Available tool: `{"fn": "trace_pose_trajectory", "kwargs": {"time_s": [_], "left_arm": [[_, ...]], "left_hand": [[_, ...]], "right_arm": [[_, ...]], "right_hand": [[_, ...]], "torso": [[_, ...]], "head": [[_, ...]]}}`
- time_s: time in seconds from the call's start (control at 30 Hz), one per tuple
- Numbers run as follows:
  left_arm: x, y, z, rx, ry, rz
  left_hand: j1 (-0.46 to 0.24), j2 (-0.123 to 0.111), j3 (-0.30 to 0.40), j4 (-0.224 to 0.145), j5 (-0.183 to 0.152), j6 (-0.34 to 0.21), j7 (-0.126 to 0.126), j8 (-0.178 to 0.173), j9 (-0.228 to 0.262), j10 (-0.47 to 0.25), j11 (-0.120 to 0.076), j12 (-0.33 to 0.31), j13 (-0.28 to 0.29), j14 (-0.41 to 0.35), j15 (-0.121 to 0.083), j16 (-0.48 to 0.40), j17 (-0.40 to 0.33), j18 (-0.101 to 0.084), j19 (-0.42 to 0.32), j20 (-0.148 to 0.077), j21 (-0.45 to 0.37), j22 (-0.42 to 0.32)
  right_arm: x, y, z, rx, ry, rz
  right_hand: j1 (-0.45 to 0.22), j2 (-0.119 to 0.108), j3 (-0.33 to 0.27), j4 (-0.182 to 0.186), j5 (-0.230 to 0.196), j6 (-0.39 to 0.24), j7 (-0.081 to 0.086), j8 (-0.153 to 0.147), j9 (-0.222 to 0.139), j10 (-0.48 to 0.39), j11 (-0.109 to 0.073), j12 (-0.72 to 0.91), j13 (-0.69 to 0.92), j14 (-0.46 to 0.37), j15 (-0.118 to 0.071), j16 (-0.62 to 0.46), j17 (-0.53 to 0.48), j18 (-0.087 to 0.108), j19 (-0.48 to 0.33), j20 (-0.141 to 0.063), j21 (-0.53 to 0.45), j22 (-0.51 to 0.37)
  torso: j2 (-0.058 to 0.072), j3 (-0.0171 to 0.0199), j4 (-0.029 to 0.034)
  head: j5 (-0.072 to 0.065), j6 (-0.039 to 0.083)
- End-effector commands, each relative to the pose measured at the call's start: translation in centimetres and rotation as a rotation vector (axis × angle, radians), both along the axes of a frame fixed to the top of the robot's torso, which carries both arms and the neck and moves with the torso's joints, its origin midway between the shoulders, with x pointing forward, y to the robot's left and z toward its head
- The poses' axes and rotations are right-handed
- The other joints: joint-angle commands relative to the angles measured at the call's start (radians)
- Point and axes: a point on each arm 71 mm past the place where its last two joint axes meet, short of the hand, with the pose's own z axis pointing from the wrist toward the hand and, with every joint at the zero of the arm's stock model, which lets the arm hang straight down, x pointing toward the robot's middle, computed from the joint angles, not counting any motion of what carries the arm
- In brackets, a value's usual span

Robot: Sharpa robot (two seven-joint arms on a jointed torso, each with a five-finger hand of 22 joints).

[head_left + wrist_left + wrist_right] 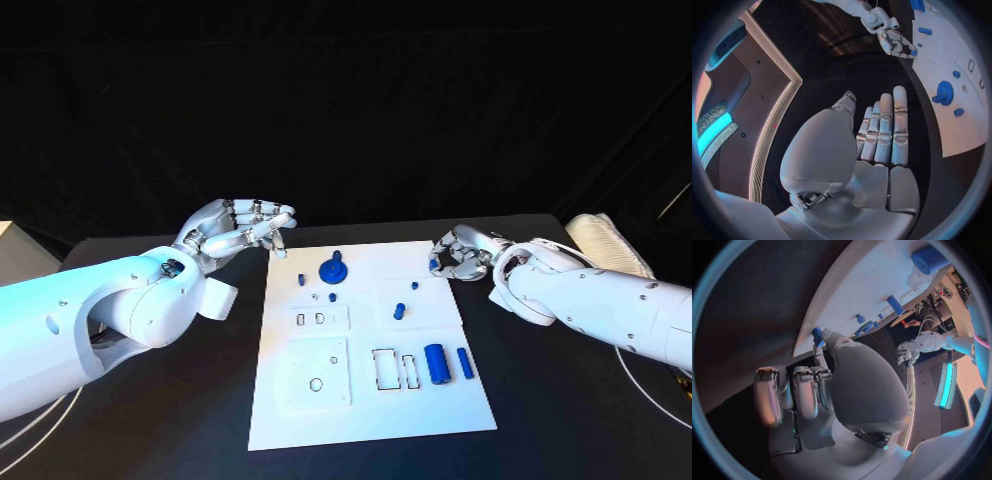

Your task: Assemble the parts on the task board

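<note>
With a small blue part (434,263) pinched in its fingertips at the task board's (418,415) two o'clock edge, the right robot hand (462,255) should probably lower it squarely over its socket, while the left robot hand (238,230) hovers empty, fingers apart, at ten o'clock.

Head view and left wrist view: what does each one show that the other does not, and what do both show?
Head view, not the wrist view: the task board whole, with all its corners, and the white left arm. Left wrist view, not the head view: the left hand's palm, holding nothing. Both: the board, the round blue part, the right hand and a small blue part at its fingertips.
</note>
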Motion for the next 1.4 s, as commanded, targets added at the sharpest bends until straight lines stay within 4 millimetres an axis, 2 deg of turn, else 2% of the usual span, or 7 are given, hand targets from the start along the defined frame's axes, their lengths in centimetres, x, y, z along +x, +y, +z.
{"fn": "trace_pose_trajectory", "kwargs": {"time_s": [0.03, 0.47, 0.77, 0.93, 1.13, 1.33, 1.4], "left_arm": [[-0.1, -0.2, 0.1, -0.008, -0.008, -0.020], [-0.1, -0.2, 0.1, -0.007, -0.008, -0.020], [-0.1, -0.2, 0.1, -0.007, -0.007, -0.019], [-0.1, -0.2, 0.1, -0.007, -0.007, -0.019], [-0.1, -0.2, 0.1, -0.006, -0.007, -0.018], [0.0, -0.1, 0.1, 0.002, -0.006, -0.012], [0.1, -0.1, 0.0, 0.014, -0.007, -0.008]], "left_hand": [[0.008, 0.006, 0.003, -0.001, -0.004, -0.001, 0.002, -0.004, 0.001, -0.003, 0.002, -0.001, 0.001, -0.001, 0.002, -0.007, -0.001, 0.005, -0.007, 0.000, 0.007, 0.001], [0.008, 0.006, 0.003, 0.000, -0.004, 0.000, 0.002, -0.004, 0.002, -0.002, 0.002, -0.001, 0.001, -0.001, 0.001, -0.008, -0.001, 0.005, -0.007, 0.000, 0.008, 0.001], [0.008, 0.006, 0.003, 0.000, -0.004, 0.000, 0.002, -0.004, 0.002, -0.002, 0.002, -0.001, 0.001, -0.001, 0.001, -0.008, -0.001, 0.005, -0.007, 0.000, 0.008, 0.001], [0.008, 0.006, 0.003, 0.000, -0.004, 0.000, 0.002, -0.004, 0.002, -0.002, 0.002, -0.001, 0.001, -0.001, 0.001, -0.008, -0.001, 0.005, -0.007, 0.000, 0.008, 0.001], [0.008, 0.006, 0.003, 0.000, -0.004, 0.000, 0.002, -0.004, 0.002, -0.002, 0.002, -0.001, 0.001, -0.001, 0.001, -0.008, -0.001, 0.005, -0.007, 0.000, 0.008, 0.001], [0.006, 0.007, 0.003, 0.001, -0.004, 0.002, 0.005, -0.002, 0.003, 0.002, 0.003, 0.002, 0.003, 0.002, 0.001, -0.010, 0.000, 0.005, -0.008, 0.000, 0.010, 0.002], [0.004, 0.008, 0.002, 0.002, -0.004, 0.005, 0.001, -0.001, 0.006, 0.047, -0.005, 0.030, 0.016, 0.012, -0.004, -0.008, 0.003, 0.006, -0.005, -0.003, 0.015, 0.004]], "right_arm": [[0.0, 0.1, -0.2, -0.014, 0.015, 0.014], [0.1, 0.2, -0.2, -0.013, 0.010, 0.013], [0.1, 0.2, -0.1, -0.012, 0.000, 0.007], [0.2, 0.2, 0.0, -0.008, -0.017, -0.001], [0.2, 0.3, 0.2, 0.000, -0.044, -0.013], [0.0, 1.0, 1.2, 0.021, -0.068, -0.027], [0.0, 1.4, 1.9, 0.030, -0.074, -0.028]], "right_hand": [[-0.013, -0.003, 0.006, 0.002, -0.005, 0.003, 0.001, 0.003, -0.001, 0.106, -0.006, 0.006, 0.263, 0.106, -0.006, 0.004, 0.263, -0.009, 0.079, -0.005, 0.003, 0.225], [-0.023, -0.005, 0.013, 0.001, -0.010, 0.004, 0.001, 0.002, -0.004, 0.106, -0.006, 0.006, 0.263, 0.106, -0.005, 0.004, 0.263, -0.009, 0.079, -0.005, 0.003, 0.226], [-0.044, 0.023, 0.066, -0.019, -0.021, 0.061, -0.023, 0.040, 0.005, 0.106, -0.026, 0.006, 0.263, 0.106, -0.022, 0.004, 0.263, -0.010, 0.082, -0.018, 0.009, 0.231], [-0.053, 0.033, 0.082, -0.029, -0.022, 0.073, -0.031, 0.054, 0.009, 0.106, -0.033, 0.006, 0.263, 0.106, -0.028, 0.004, 0.263, -0.011, 0.083, -0.024, 0.009, 0.231], [-0.053, 0.033, 0.084, -0.031, -0.022, 0.074, -0.032, 0.056, 0.010, 0.106, -0.034, 0.006, 0.263, 0.106, -0.028, 0.004, 0.263, -0.011, 0.083, -0.025, 0.010, 0.232], [-0.066, 0.030, 0.090, -0.036, -0.024, 0.061, -0.029, 0.054, 0.009, 0.106, -0.034, 0.006, 0.263, 0.106, -0.026, 0.004, 0.263, -0.013, 0.087, -0.025, 0.018, 0.239], [-0.068, 0.030, 0.092, -0.037, -0.024, 0.058, -0.028, 0.054, 0.008, 0.106, -0.033, 0.006, 0.263, 0.106, -0.025, 0.004, 0.263, -0.014, 0.089, -0.025, 0.021, 0.241]], "torso": [[0.000, 0.0002, -0.0006], [0.000, -0.0001, 0.0005], [0.000, -0.0001, -0.0001], [0.000, -0.0001, 0.0002], [0.000, -0.0001, 0.0003], [-0.003, -0.0003, -0.0028], [-0.004, -0.0010, -0.0032]], "head": [[0.000, 0.000], [-0.001, 0.001], [-0.001, -0.001], [0.000, -0.002], [0.002, -0.001], [0.003, -0.002], [0.003, -0.002]]}}
